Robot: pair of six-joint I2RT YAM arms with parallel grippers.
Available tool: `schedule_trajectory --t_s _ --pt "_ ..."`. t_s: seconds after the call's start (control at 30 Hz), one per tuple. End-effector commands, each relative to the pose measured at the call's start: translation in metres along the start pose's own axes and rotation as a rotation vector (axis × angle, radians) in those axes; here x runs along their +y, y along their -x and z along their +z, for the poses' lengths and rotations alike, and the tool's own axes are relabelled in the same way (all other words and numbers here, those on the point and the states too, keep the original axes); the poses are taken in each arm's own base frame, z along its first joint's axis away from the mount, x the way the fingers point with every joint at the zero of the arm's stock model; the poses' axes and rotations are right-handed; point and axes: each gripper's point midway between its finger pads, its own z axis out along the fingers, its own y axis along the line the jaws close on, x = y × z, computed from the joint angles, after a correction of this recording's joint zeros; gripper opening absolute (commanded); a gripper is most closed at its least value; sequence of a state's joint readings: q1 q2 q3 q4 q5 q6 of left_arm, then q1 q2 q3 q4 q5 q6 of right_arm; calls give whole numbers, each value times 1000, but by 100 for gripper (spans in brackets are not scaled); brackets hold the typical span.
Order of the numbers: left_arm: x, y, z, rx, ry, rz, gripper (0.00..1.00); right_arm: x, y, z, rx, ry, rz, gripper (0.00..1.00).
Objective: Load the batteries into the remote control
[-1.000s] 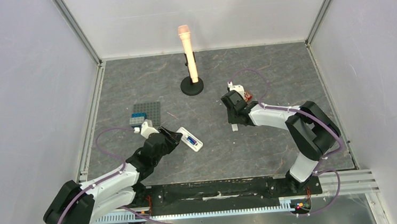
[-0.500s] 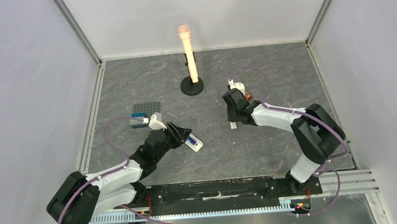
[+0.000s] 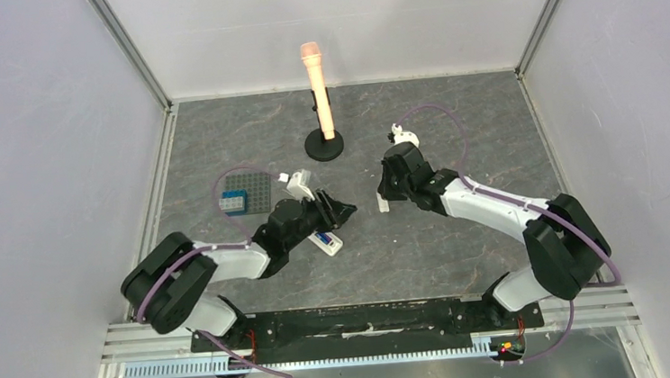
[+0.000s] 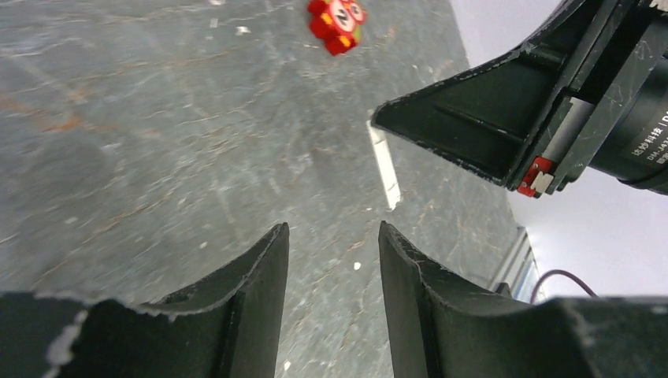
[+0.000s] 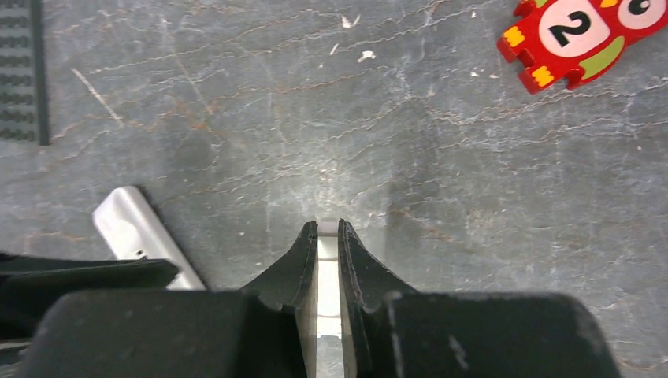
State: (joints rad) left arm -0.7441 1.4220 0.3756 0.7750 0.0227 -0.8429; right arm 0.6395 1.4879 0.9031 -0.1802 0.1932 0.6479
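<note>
R gripper [image 5: 328,227] is clamped on a thin white strip [image 5: 328,264], held edge-on between the pads. Top cam shows the strip [image 3: 383,204] hanging below the R fingers, pointing down at the tabletop [image 3: 452,117]. Cant tell if its tip touches.

L gripper [image 4: 332,236]: jaws apart, nothing between them, just bare tabletop under the gap. In the top cam it [image 3: 344,211] sits near the R gripper [image 3: 386,194], tips facing it, not touching. L wrist cam sees the R fingers and the strip [image 4: 386,165] close ahead.

Remote control [image 3: 325,240] lies flat on the tabletop, diagonal, left of centre, right below the L wrist and partly covered by it. Neither gripper holds it. One end [image 5: 138,228] shows at lower left in the R wrist cam.

Batteries: blue patch [image 3: 322,238] sits in the remote's open bay. Too small to say if thats 1 cell or 2.

Other stuff:
- red block w/ "2" [image 5: 579,31] on the table beyond the R fingers, well apart from the strip
- grey studded plate [image 3: 252,185] w/ blue brick [image 3: 233,200], left of the L gripper
- peach mic [image 3: 316,82] upright on a black stand [image 3: 324,146] at the back
</note>
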Motion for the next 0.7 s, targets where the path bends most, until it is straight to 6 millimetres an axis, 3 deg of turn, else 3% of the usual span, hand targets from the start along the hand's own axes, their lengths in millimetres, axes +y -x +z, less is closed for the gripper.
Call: schedule_trajectory --t_s 0.0,0.37,0.67 --pt "-47 11 19 -34 -198 51 52 24 12 -18 -35 118 90 8" --pt "-65 -12 39 35 -283 22 54 38 19 -32 -63 203 166 8" --pt "-68 -13 46 37 -287 2 50 42 20 -34 -61 222 178 8"
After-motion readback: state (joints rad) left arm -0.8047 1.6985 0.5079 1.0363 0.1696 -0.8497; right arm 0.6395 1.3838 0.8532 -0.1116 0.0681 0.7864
